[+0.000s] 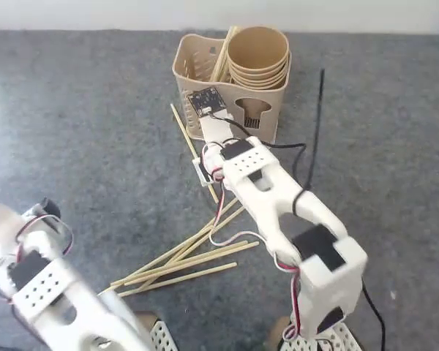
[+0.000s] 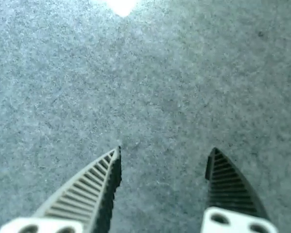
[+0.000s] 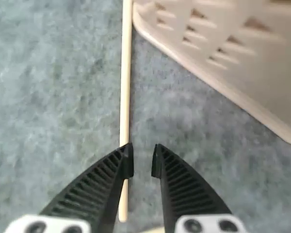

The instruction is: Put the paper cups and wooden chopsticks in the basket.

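Observation:
A beige slotted basket (image 1: 181, 67) stands at the far middle of the grey carpet, holding a stack of paper cups (image 1: 257, 45) and some wooden chopsticks (image 1: 223, 55). Several more chopsticks (image 1: 190, 259) lie fanned out on the carpet between the arms. One chopstick (image 3: 126, 73) lies along the basket's front left side. My right gripper (image 3: 141, 148) hovers over it, open only narrowly, with one finger (image 3: 117, 167) across the stick and nothing between the jaws. The basket wall (image 3: 223, 53) is close beside it. My left gripper (image 2: 165, 151) is open over bare carpet at the near left.
The right arm (image 1: 278, 201) stretches from the near edge to the basket's front. The left arm (image 1: 40, 281) sits folded at the near left corner. A thin black cable (image 1: 318, 124) runs along the carpet right of the basket.

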You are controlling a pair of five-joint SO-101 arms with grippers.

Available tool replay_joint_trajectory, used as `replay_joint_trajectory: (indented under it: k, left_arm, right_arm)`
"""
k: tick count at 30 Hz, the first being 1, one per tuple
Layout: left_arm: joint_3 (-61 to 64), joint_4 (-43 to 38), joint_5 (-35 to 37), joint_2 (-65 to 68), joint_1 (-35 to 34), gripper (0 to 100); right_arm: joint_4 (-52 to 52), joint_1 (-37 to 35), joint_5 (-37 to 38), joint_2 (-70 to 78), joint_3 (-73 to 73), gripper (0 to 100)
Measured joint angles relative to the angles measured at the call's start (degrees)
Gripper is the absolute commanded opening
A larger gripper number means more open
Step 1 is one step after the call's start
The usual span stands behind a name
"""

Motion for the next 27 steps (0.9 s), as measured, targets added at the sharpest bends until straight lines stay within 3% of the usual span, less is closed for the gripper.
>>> replay_joint_trajectory:
  k: [9,16,19,22,27]
  left_arm:
    - [3.78,-5.71,0.0,-0.09,0.0,27]
    - [3.78,-6.15,0.0,-0.09,0.0,27]
    - [3.78,-6.15,0.0,-0.09,0.0,27]
    - [3.78,-6.15,0.0,-0.09,0.0,27]
    - [3.78,-6.15,0.0,-0.09,0.0,27]
  right_arm:
    - [0.0,-3.08,-1.05,4.13,-1.93,7.6]
    - [-0.18,-3.16,-1.05,6.59,-2.9,7.5]
    - [-0.18,-3.16,-1.05,6.59,-2.9,0.5]
    - [0.0,-3.08,-1.05,6.59,-2.99,0.6]
    - [5.36,-2.99,-1.05,6.59,-3.87,0.8]
